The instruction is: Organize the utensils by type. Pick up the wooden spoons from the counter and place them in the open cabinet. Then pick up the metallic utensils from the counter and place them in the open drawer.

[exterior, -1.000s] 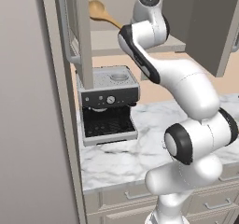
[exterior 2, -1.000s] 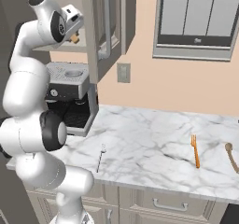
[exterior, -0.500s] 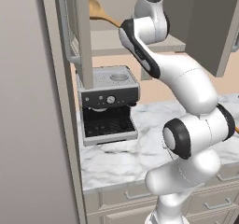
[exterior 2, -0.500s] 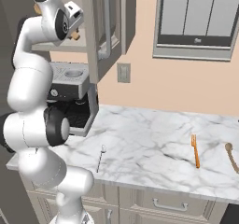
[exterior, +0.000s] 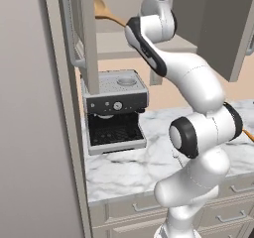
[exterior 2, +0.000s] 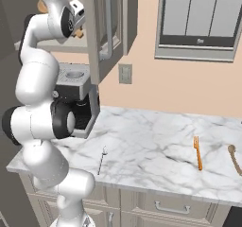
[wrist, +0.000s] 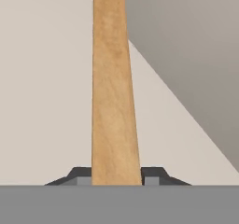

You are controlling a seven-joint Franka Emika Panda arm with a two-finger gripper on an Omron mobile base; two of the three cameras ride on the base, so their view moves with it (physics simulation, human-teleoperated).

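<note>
Fingers [wrist: 116, 175] pinch the large wooden spoon [wrist: 114, 87] by its handle, one tip on each side, handle running to 12 o'clock in the hand view. The spoon's bowl [exterior: 99, 6] sits inside the open cabinet [exterior: 83, 38] above its shelf, apparently for release. Orange fork [exterior 2: 197, 151], smaller spoon [exterior 2: 234, 157] and silver utensil [exterior 2: 102, 159] lie on the worktop [exterior 2: 151, 150].

Large wooden spoon [wrist: 115, 87] seen as light-brown wood, smooth, matt, faint grain. Cabinet [exterior: 85, 38] panels rendered matt grey-beige beside spoon. Counter [exterior 2: 156, 150] below shown as polished white marble, grey-veined. Coffee machine [exterior: 115, 108] finished in brushed metal, black trim.
</note>
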